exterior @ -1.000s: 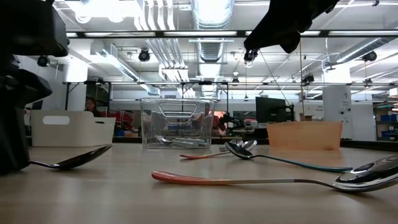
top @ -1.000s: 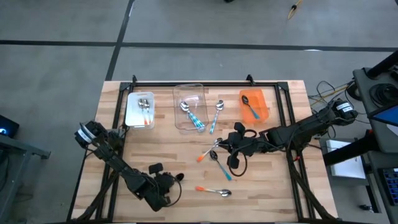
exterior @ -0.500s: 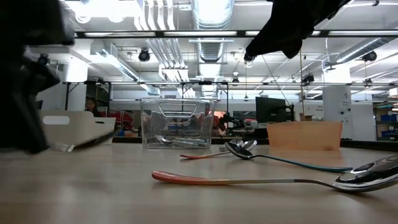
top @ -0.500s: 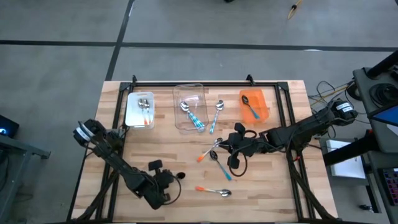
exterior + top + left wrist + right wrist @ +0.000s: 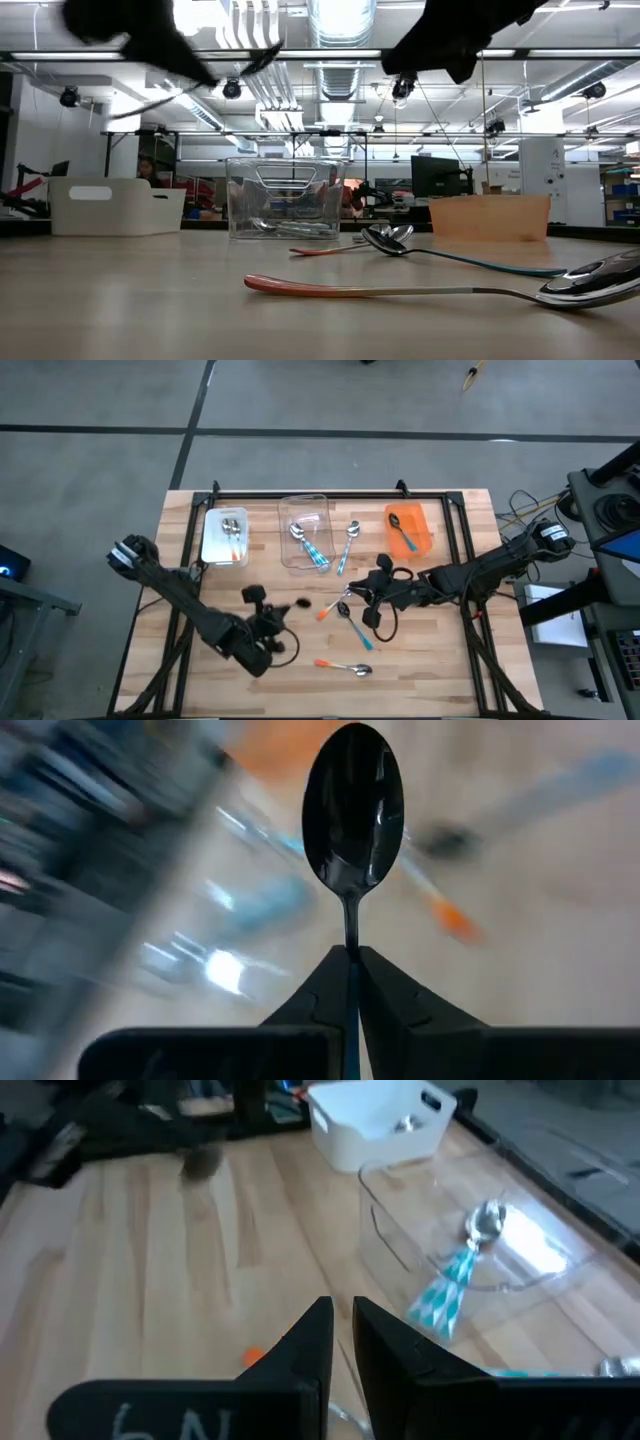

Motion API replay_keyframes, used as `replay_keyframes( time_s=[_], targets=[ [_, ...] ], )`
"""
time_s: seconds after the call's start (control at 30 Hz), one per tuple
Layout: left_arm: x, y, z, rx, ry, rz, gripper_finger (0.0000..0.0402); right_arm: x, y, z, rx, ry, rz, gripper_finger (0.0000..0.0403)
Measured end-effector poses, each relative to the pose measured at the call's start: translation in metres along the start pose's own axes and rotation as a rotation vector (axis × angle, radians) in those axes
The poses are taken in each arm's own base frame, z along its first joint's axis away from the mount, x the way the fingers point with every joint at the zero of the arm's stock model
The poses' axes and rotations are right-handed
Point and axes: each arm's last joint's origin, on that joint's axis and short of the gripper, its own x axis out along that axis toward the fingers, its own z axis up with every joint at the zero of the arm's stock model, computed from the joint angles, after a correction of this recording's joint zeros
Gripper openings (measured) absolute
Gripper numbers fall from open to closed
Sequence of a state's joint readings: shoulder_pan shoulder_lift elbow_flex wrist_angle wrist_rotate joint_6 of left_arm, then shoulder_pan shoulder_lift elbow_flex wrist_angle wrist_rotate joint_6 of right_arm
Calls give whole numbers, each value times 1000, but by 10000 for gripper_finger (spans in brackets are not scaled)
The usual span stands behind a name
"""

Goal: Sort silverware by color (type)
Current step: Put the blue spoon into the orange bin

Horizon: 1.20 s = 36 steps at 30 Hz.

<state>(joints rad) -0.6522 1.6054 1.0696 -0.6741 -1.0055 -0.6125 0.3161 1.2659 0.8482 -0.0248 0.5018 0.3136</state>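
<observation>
Along the table's far edge, spoons already lie in the white bin (image 5: 224,536), clear bin (image 5: 305,532) and orange bin (image 5: 409,528). A dark-bowled spoon (image 5: 353,815) is gripped by the left gripper (image 5: 268,622), raised above mid-table. Four loose spoons (image 5: 342,610) remain near the right gripper (image 5: 352,597), its fingers narrowly parted, holding nothing.

The left hand (image 5: 283,613) has lifted off the table (image 5: 250,660) and swung away from the near-left area, toward the table's middle. It carries a dark spoon (image 5: 353,815), its fingers (image 5: 385,980) pinched on the handle with the bowl pointing ahead. In the low view that spoon, which a second ago lay on the table at the left, now hangs high up in the raised hand (image 5: 205,75). The right hand (image 5: 357,600) has stayed almost still over the loose spoons.
</observation>
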Motion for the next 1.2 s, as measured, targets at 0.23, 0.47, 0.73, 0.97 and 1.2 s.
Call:
replay_keyframes(
  time_s=[0.23,0.47,0.73,0.97,1.2],
  targets=[
    [9,30,39,41,-167,371,0,2,1,2,-21,-176,41,34],
    [17,35,59,-9,-160,406,0,-4,-6,-5,20,-470,20,34],
    [19,31,70,-92,-188,395,0,-8,-14,-6,74,-573,13,34],
    [23,29,71,-147,-207,391,0,-10,-10,7,16,-605,28,40],
    [26,30,73,-186,-217,394,0,-1,-2,19,-10,-613,18,111]
  ],
)
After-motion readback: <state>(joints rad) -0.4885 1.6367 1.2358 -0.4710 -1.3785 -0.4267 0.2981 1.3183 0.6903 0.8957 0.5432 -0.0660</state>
